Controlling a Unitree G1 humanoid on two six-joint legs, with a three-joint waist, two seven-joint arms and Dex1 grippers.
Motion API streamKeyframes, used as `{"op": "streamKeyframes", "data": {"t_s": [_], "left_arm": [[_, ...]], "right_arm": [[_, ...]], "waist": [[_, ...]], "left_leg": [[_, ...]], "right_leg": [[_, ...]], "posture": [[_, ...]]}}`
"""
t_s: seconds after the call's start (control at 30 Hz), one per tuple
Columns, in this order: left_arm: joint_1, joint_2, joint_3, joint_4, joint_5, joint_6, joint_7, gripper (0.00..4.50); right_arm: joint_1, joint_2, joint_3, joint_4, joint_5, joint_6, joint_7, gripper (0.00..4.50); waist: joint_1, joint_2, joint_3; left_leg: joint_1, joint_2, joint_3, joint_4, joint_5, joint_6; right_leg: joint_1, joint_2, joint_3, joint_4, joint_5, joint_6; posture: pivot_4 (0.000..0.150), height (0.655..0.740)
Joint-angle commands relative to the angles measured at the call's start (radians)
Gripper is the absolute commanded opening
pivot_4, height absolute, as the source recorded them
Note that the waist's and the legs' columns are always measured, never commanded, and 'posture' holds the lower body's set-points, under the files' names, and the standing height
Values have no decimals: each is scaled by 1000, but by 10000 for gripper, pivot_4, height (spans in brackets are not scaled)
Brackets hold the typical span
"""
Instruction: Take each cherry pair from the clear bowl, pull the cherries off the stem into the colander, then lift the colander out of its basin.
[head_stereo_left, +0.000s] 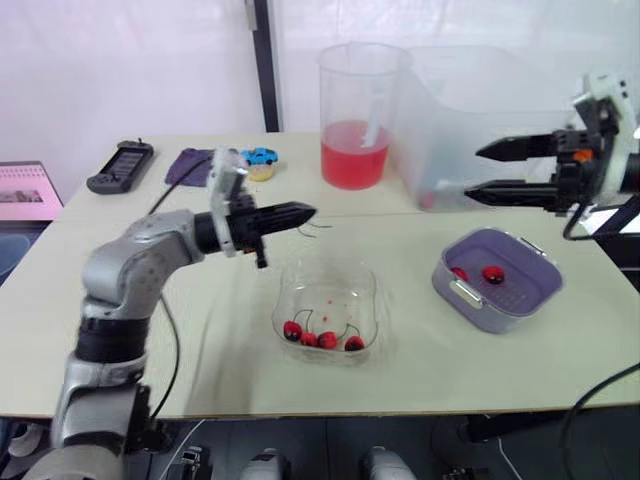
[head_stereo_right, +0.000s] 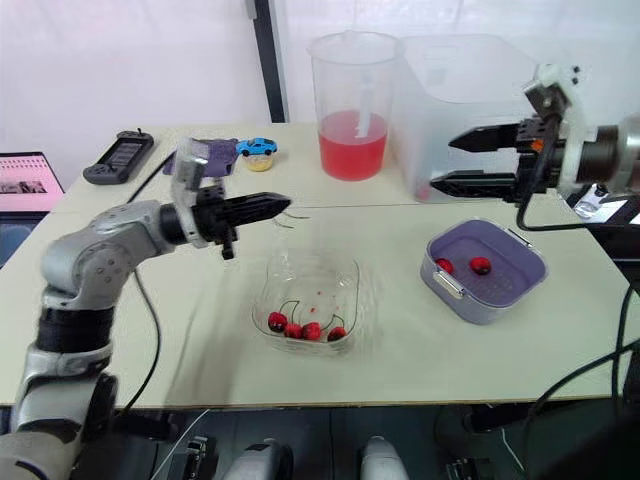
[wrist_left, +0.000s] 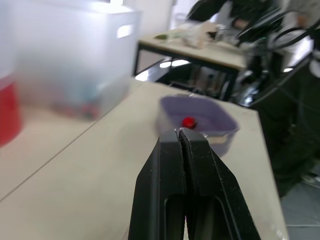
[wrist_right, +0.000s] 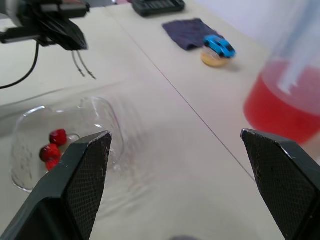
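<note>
While the table (head_stereo_left: 200, 330) is viewed from the robot's head, the purple colander (head_stereo_left: 530, 290) is seen in its basin at the R, w/ two loose cherries (head_stereo_left: 492, 273) inside. Stemmed cherries (head_stereo_left: 326, 339) are held in the clear bowl (head_stereo_left: 285, 300), front ctr. The R tool (head_stereo_left: 475, 174) is spread wide beyond the colander; the L tool (head_stereo_left: 310, 212) is pressed together on a bare stem (head_stereo_left: 320, 228) above the bowl.
</note>
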Motion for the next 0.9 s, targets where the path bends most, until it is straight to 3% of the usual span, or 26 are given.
{"op": "streamKeyframes", "data": {"t_s": [0.03,0.27,0.6,0.63,0.7,0.8,0.9], "left_arm": [[79,43,105,-61,-44,31,50,0],[445,49,267,-83,-123,158,165,0],[534,58,346,118,-83,185,273,0],[523,61,353,137,-77,174,278,5786],[496,68,380,165,-53,144,317,13013],[420,97,462,229,-36,88,396,29287],[362,144,486,245,-33,47,384,44739]], "right_arm": [[-73,28,32,4,-7,-22,38,44137],[-110,119,115,38,-58,-95,86,44137],[-82,144,129,54,-105,-138,91,44137],[-78,145,129,52,-107,-137,88,45000],[-73,146,130,43,-108,-127,85,45000],[-65,145,131,30,-100,-96,91,45000],[-51,116,157,25,-129,-102,124,45000]], "waist": [[0,0,0],[6,0,0],[3,-1,0],[3,-1,0],[6,-1,0],[6,-1,0],[4,-2,0]], "left_leg": [[0,0,0,0,0,0],[-1,0,-1,0,0,0],[-1,0,-1,0,0,-1],[-1,0,-1,0,0,-1],[-1,0,-1,0,0,-1],[-1,0,-1,0,0,-1],[-1,0,-1,0,0,-1]], "right_leg": [[0,0,0,0,0,0],[-1,-1,0,1,0,0],[-1,-2,-1,1,0,0],[-1,-1,-1,1,0,0],[-1,-1,-1,1,0,0],[-1,-1,-1,1,0,0],[-1,-1,-2,1,0,0]], "posture": [[1500,7337],[1500,7337],[1500,7337],[1500,7337],[1500,7337],[1500,7337],[1500,7337]]}}
